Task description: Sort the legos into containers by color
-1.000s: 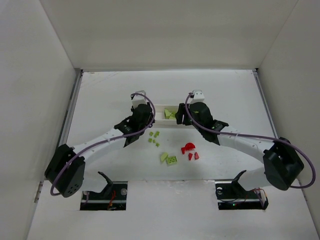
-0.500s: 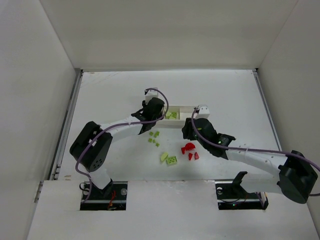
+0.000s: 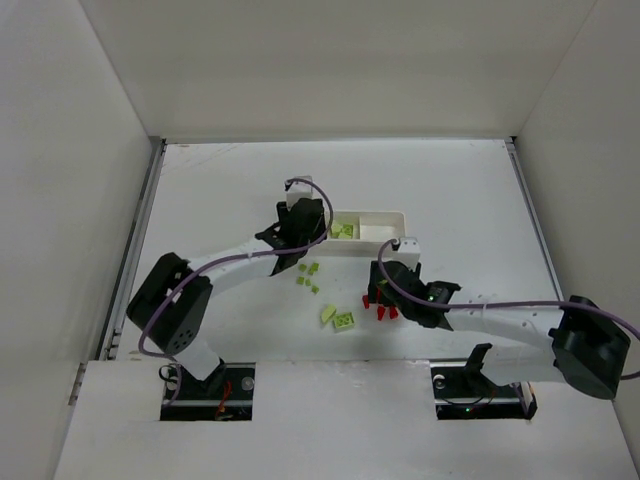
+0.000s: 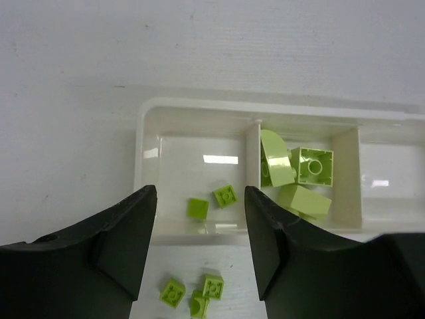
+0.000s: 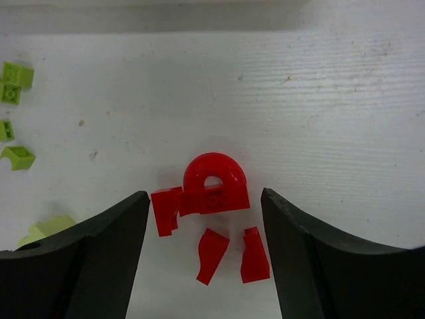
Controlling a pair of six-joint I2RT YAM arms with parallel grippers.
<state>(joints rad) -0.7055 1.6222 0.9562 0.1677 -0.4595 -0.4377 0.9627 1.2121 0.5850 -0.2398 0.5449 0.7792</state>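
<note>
- Nearest the bases, the right gripper (image 5: 202, 193) hangs low over the table (image 3: 460, 190). Its jaws are spread wide and grasp nothing.
- The red legos lie on the table between its two fingers. A red arch (image 5: 214, 181) touches a small red block (image 5: 166, 211) on its left, and two red slivers (image 5: 212, 255) lie just nearer the camera.
- To their left in the top view, a pale green pair (image 3: 338, 319) rests on the table, apart from the red cluster.
- A little farther on, a scatter of small loose green legos (image 3: 308, 276) lies on the table just in front of the tray (image 4: 143, 159).
- The left gripper (image 4: 199, 189) hovers above the tray's left end, jaws released, with nothing between them.
- Below it, the end compartment (image 4: 172, 166) holds two small green plates (image 4: 226, 195).
- The next compartment (image 4: 345, 179), past a thin divider, holds three larger green bricks (image 4: 312, 165) crowded together, one leaning on the divider.
</note>
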